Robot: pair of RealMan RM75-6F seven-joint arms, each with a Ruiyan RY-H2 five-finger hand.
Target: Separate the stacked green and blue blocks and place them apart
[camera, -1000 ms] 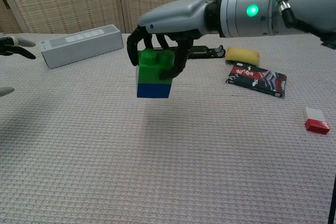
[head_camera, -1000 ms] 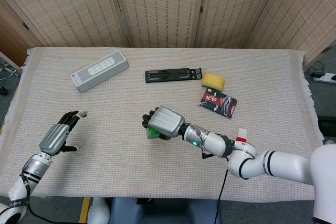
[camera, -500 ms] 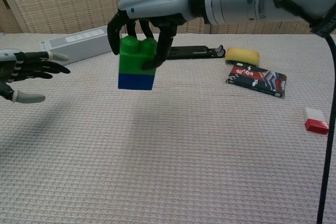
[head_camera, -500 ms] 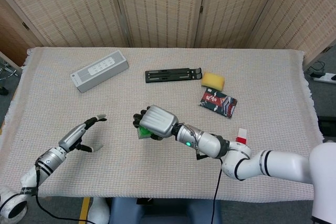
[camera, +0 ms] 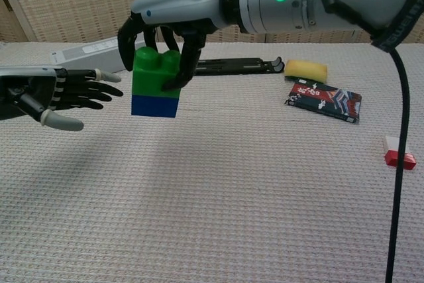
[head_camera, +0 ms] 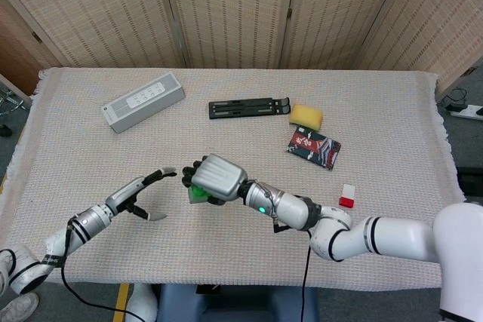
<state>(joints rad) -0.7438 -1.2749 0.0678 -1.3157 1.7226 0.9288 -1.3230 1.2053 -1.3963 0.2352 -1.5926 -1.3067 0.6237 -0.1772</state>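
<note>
Since a second ago the left hand (camera: 50, 96) has been brought in from the left edge toward the centre, and the right hand (camera: 162, 34) has been carried leftward to meet it. The table (head_camera: 392, 103) is covered by a woven beige cloth, and cane screens (head_camera: 226, 9) are seen behind. From left to right: the left hand is held with fingers spread and nothing in them; just beside it the green block (camera: 156, 74), stacked on the blue block (camera: 153, 106), is gripped from above by the right hand and held clear of the cloth. Open cloth is seen along the near edge, below both hands.
</note>
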